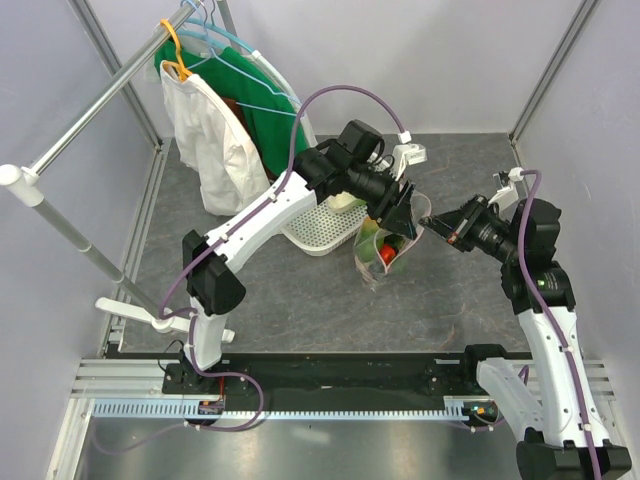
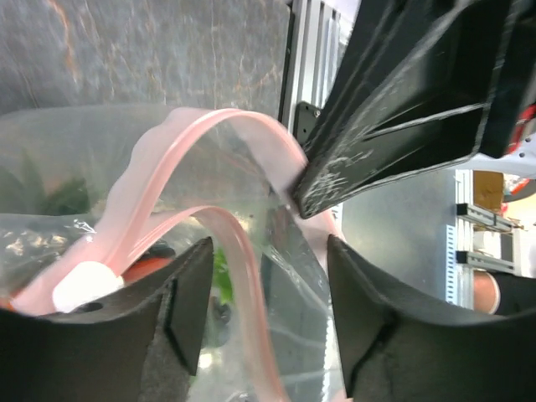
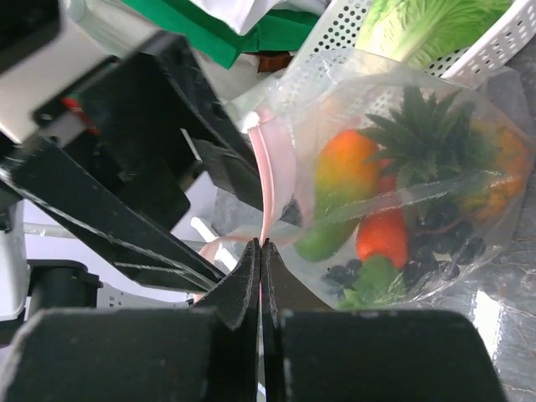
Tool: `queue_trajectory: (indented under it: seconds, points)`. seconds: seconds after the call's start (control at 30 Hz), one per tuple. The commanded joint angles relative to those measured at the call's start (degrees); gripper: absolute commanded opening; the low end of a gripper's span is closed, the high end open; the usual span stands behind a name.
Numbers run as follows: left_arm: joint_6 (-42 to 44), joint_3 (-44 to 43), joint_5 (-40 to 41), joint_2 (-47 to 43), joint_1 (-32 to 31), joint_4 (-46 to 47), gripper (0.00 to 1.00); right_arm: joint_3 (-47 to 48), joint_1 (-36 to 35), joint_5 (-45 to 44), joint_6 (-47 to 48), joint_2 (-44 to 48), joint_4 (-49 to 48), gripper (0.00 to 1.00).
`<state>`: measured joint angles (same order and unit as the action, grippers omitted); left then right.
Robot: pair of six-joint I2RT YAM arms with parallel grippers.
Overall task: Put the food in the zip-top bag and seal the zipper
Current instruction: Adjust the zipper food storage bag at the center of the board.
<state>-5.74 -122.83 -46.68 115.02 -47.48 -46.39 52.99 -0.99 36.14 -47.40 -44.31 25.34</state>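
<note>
The zip-top bag [image 1: 385, 255] stands on the grey desk [image 1: 300, 300] just beside the white lattice basket [image 1: 320, 232], between the two claws, with its mouth up.

The right claw [image 3: 261, 247] has its fingers pressed together on the pink zipper [image 3: 272, 167], pinching the strip at one end of the mouth. The left claw [image 2: 268, 251] sits over the mouth with its fingers apart. The zipper curves through the gap between them, and they do not clamp it. In the left wrist view, one black finger of the right claw touches the bag's edge just above that gap.

Through the clear plastic, the right wrist view shows the food inside:
- an orange-and-green fruit [image 3: 343, 180]
- a red piece [image 3: 381, 239] below it
- a spiky dark green top [image 3: 419, 142]
- a dark grape bunch [image 3: 448, 239]
- an orange knobbly fruit [image 3: 502, 184] at the far side
- a green leafy piece [image 3: 373, 280] at the bottom

The two sides of the mouth bow apart, so the zipper is not sealed. A pale green leafy vegetable [image 3: 419, 25] lies in the basket.
</note>
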Motion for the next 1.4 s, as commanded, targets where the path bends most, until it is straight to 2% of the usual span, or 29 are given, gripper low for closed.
queue_trajectory:
  seconds: [0.0,0.43,0.67,0.87,0.97,1.07,1.1,1.17,1.2,1.33,1.37]
  points:
    - [1.87,0.83,-0.96,-3.93,-0.77,0.16,0.65,-0.43,-0.24,1.92,-2.35,1.33,-4.60,0.00]
    - [0.82,3.12,-1.23,-5.77,-1.30,1.21,0.67,-3.33,-4.36,-2.65,0.73,0.37,-4.07,0.00]
    - [2.83,5.49,7.02,-6.48,-2.44,1.04,0.66,-3.51,-6.21,-5.55,-0.50,-1.65,-6.35,0.00]
    - [3.19,6.11,11.60,-6.65,-3.40,1.13,0.60,-3.95,-7.97,-8.19,-1.38,-1.65,-6.80,0.00]
    - [3.63,6.02,14.84,-6.57,-4.02,1.13,0.54,-4.30,-8.67,-8.11,-1.91,-1.48,-7.41,0.00]
    - [5.55,5.06,17.22,-6.04,-3.93,-0.88,0.34,-3.25,-8.67,-8.45,0.10,-1.13,-6.71,0.00]
    - [6.00,3.57,17.67,-5.86,-3.93,-2.02,0.20,-2.46,-8.59,-9.24,0.98,-1.04,-6.10,0.11]
    - [10.72,1.20,18.37,-5.34,-3.93,-5.70,0.08,0.70,-8.67,-9.33,4.66,-1.47,-3.47,0.27]
    - [11.70,0.58,18.72,-5.33,-3.93,-6.86,0.02,3.32,-8.59,-9.25,5.99,-1.65,-2.59,0.39]
    - [17.41,0.04,17.59,-6.83,-3.93,-10.29,0.02,10.71,-8.24,-11.09,12.93,-3.05,2.33,0.61]
    - [21.17,0.04,16.63,-7.52,-3.84,-11.86,0.02,12.12,-8.23,-11.27,14.25,-3.41,2.86,0.65]
